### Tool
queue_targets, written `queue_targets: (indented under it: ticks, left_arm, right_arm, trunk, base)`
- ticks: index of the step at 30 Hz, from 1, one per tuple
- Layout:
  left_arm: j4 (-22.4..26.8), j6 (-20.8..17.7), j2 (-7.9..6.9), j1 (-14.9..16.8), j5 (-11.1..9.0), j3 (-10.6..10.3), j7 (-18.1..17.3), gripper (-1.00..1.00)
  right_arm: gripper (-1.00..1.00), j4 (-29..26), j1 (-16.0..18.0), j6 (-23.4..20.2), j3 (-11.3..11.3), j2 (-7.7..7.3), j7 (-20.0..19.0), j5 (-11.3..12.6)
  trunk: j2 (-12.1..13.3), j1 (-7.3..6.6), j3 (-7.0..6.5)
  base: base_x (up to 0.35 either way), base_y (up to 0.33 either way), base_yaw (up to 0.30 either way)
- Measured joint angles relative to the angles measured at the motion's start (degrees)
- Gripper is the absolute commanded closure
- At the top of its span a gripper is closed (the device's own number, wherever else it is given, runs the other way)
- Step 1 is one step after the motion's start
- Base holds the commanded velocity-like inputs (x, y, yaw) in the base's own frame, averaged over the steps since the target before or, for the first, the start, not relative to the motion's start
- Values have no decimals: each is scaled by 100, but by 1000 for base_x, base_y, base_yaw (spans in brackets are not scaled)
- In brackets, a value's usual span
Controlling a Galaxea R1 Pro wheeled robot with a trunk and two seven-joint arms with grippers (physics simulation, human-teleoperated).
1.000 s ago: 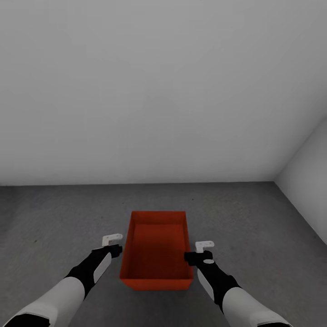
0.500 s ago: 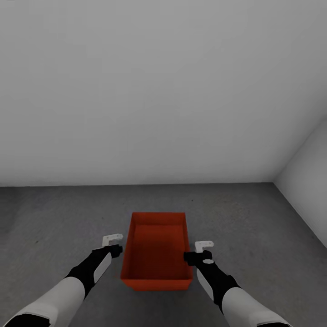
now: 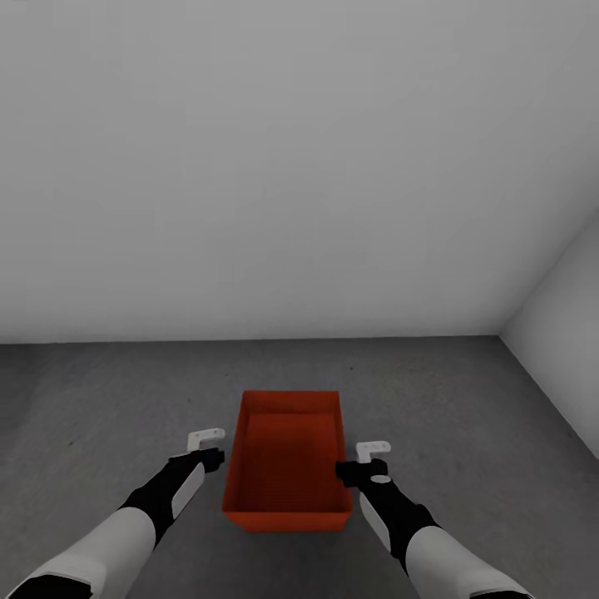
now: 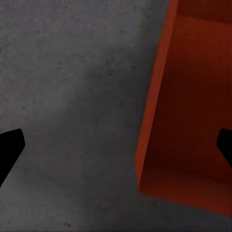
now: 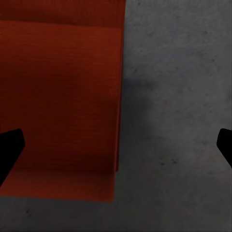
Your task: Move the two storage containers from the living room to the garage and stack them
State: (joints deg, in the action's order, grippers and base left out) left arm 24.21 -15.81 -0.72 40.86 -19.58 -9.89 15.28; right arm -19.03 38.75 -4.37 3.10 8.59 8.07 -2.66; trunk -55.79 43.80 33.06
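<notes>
Straddling the storage container (image 3: 287,462) on the floor (image 3: 100,399), both arms' jaws gape wide, gripping nothing.

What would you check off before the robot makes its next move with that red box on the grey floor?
1. Container resting on the concrete floor, not tilted: ok.
2. Left gripper open: ok; its dark fingertips sit far apart, straddling the bin's side wall.
3. Right gripper open: ok; its fingertips are spread wide over the opposite wall.
4. Both grippers free of the bin: cannot tell; no contact is visible, but height above the rim is unclear.
5. Inside of the container free for stacking: ok, nothing lies in it.
6. Second container stacked: not ok; one bin is visible here.
</notes>
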Motion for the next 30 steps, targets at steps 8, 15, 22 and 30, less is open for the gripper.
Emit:
queue_targets:
  ticks: [8, 15, 22, 30]
  left_arm:
    - [8, 0, 8, 2, -1, -1, 0, -100]
    - [9, 0, 8, 0, -1, -6, 0, -100]
    - [30, 2, 10, 0, -8, -9, 1, -100]
    - [38, -1, 22, 0, -12, -14, -1, -100]
  right_arm:
    - [-100, 2, 0, 0, -2, -6, -1, -4]
    - [-100, 0, 0, 0, -1, -5, -1, -4]
    - [-100, 0, 0, 0, -2, -7, -6, -2]
    - [-100, 4, 0, 0, 0, -6, -7, -2]
  trunk:
    - [321, -176, -144]
    - [602, -330, -270]
    - [724, -396, -324]
    - [724, -395, -324]
  base:
    - [0, 0, 0]
    - [0, 0, 0]
    - [0, 0, 0]
    - [-26, 0, 0]
